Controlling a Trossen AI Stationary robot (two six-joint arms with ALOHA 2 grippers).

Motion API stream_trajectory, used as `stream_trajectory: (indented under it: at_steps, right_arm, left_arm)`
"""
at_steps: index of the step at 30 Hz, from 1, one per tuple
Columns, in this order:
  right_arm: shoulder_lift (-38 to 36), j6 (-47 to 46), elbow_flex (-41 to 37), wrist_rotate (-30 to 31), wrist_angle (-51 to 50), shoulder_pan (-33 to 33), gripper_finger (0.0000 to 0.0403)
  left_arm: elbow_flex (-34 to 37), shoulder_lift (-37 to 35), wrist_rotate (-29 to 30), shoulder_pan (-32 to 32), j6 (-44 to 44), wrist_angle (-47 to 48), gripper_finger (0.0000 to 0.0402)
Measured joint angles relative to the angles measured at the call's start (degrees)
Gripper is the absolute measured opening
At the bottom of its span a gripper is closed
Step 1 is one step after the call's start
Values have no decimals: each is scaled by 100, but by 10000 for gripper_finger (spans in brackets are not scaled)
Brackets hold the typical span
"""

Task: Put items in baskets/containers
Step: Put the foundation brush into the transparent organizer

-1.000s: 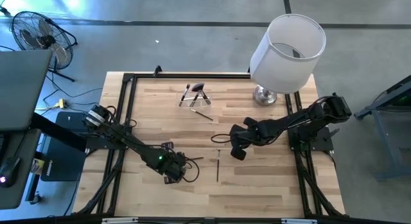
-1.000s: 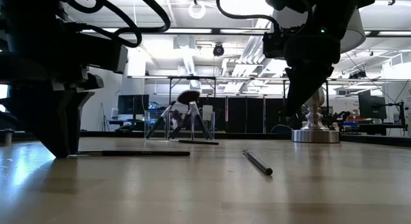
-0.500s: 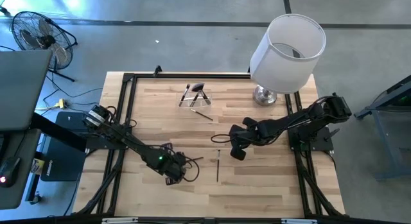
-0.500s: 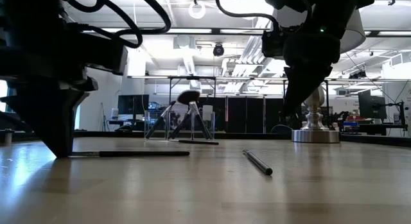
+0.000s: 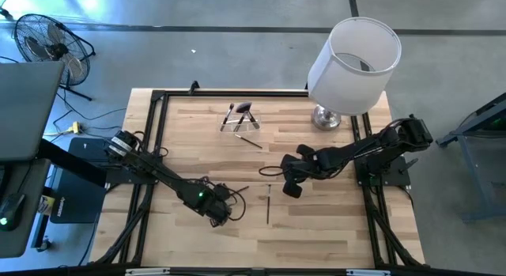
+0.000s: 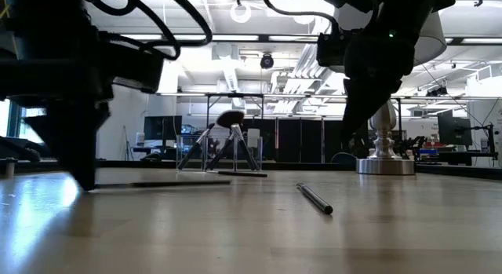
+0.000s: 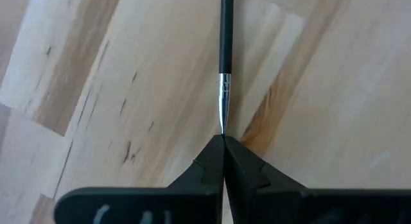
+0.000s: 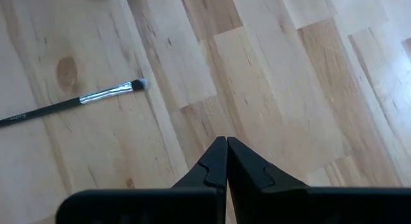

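Black left hand (image 7: 223,142), low over the table (image 7: 128,89), pinches a brush (image 7: 225,51).

Overhead, table-level, two close wrist views

No legible text, label, brand, number or sign was present in any view. Faint markings on the left wrist housing were too blurred to be read.

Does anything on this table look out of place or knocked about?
Yes. Slim brushes lie loose on the wood: one by the right gripper, a brush with a silver ferrule, and a dark one near the back. The left gripper is shut on a brush. The clear holder looks upright.
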State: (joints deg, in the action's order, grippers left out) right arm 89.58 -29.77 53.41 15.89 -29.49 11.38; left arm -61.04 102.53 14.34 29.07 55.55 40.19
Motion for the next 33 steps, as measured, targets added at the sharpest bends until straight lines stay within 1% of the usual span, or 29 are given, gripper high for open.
stream_trajectory:
  at_steps: [6,10,13,17,20,23,28,33]
  right_arm:
    - [0,-6,0,-194,32,0,1]
    - [0,-14,0,-259,34,29,2]
    - [0,216,0,-237,105,125,1]
    - [0,1022,0,-233,402,316,3]
    - [0,1667,0,-182,898,424,11]
    - [0,2551,0,-110,1435,495,25]
    - [0,3934,0,82,1815,564,66]
    - [0,4883,0,287,1978,562,111]
  left_arm:
    - [346,-374,386,-4,128,-649,0]
    - [616,-606,359,-1,139,-1025,0]
    - [688,-620,139,-93,176,-1208,0]
    - [696,-621,-323,-297,80,-1428,0]
    - [696,-624,-652,-535,-103,-1723,0]
    - [696,-626,-864,-773,-236,-1972,0]
    - [696,-628,-1435,-1198,-278,-2297,0]
    - [696,-628,-1804,-1536,-278,-2919,0]
